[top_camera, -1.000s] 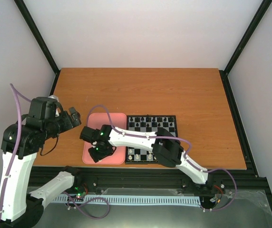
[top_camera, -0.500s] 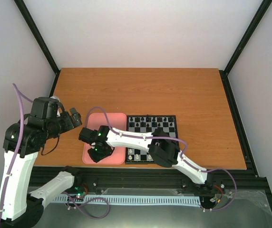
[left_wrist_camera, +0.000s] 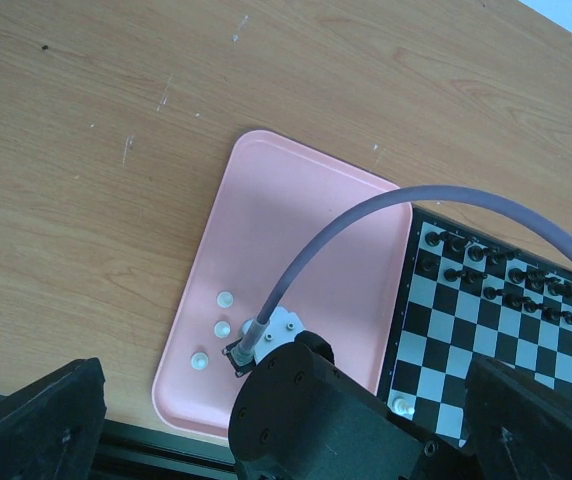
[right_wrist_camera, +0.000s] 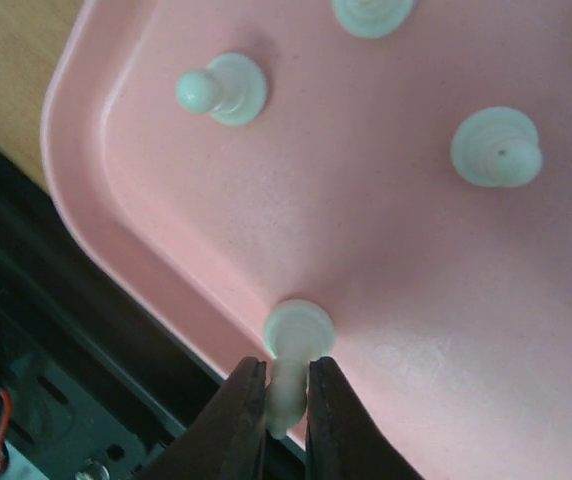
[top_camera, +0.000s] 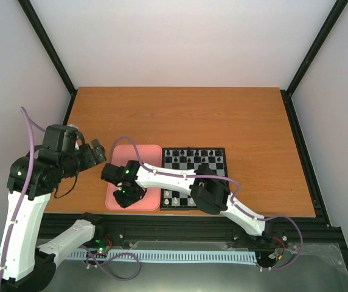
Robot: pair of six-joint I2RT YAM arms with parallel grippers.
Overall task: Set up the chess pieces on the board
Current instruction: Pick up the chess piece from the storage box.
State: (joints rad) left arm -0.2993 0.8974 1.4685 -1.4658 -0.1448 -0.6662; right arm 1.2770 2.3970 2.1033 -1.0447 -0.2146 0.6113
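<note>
My right gripper [right_wrist_camera: 286, 395] is shut on a cream-white chess piece [right_wrist_camera: 296, 335] standing at the near edge of the pink tray [right_wrist_camera: 416, 300]. From above, this gripper [top_camera: 127, 194] sits low over the tray's near part. Four more white pieces [left_wrist_camera: 222, 328] stand loose on the tray beside it. The board [top_camera: 225, 159] lies right of the tray, with black pieces [left_wrist_camera: 496, 275] filling its far rows and a few white pieces [top_camera: 169, 198] on its near row. My left gripper [top_camera: 95, 151] hovers open above the table left of the tray, holding nothing.
The pink tray [top_camera: 136, 152] touches the board's left side near the table's front edge. The right arm's purple cable [left_wrist_camera: 366, 215] arcs over the tray. The black frame rail [right_wrist_camera: 56, 330] runs just beyond the tray's near rim.
The right gripper has closed over the tray's near part. The left arm has sunk a little.
</note>
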